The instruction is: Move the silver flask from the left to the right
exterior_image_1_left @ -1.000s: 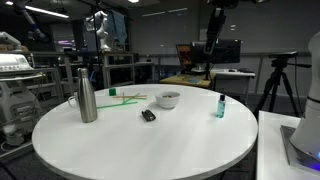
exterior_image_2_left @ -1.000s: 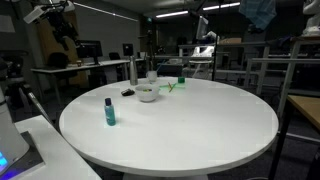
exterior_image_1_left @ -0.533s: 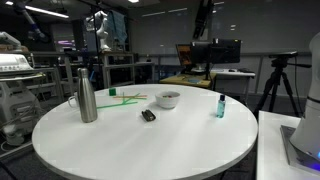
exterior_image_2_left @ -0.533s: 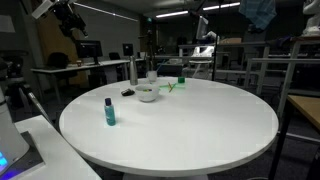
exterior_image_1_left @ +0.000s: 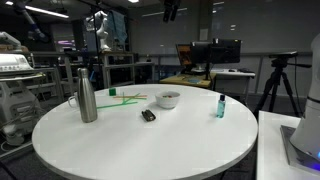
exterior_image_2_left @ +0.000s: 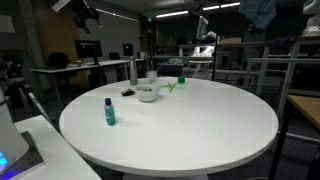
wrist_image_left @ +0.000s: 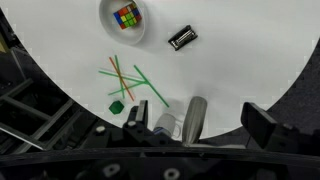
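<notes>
The silver flask (exterior_image_1_left: 87, 95) stands upright at the left side of the round white table (exterior_image_1_left: 150, 145); it shows small at the far edge in an exterior view (exterior_image_2_left: 133, 70). In the wrist view the flask (wrist_image_left: 193, 118) appears from above, between the two dark fingers. My gripper (wrist_image_left: 197, 116) is open and holds nothing. It hangs high over the table, seen at the top of both exterior views (exterior_image_1_left: 170, 8) (exterior_image_2_left: 86, 10), well clear of the flask.
A white mug (wrist_image_left: 167, 123) stands right beside the flask. A white bowl (wrist_image_left: 124, 18) holds a colour cube. Also on the table: a black item (wrist_image_left: 181, 39), green and orange sticks (wrist_image_left: 128, 80), a green cube (wrist_image_left: 116, 105), a teal bottle (exterior_image_1_left: 220, 105).
The arm has risen and swung across the top of the exterior views toward the flask's side. The gripper stays open. Nothing on the table has moved.
</notes>
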Controlling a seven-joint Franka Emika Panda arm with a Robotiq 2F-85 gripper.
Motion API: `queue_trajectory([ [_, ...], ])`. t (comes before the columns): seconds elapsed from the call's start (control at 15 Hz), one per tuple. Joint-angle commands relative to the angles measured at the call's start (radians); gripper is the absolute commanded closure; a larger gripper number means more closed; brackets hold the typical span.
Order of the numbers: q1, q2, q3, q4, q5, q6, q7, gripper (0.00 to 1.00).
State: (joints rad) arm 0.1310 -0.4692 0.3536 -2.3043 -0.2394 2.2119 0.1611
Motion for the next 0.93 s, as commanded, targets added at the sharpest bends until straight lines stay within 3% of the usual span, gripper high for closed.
queue_trajectory([
  [0.0,0.027,0.172,0.012,0.144,-0.014,0.002,-0.017,0.0],
  [0.27,0.079,0.244,0.006,0.189,0.006,-0.018,-0.066,0.0],
  [0.33,0.073,0.213,0.001,0.147,-0.007,-0.002,-0.015,0.0],
  [0.87,0.082,0.234,-0.001,0.156,-0.012,0.017,-0.026,0.0],
])
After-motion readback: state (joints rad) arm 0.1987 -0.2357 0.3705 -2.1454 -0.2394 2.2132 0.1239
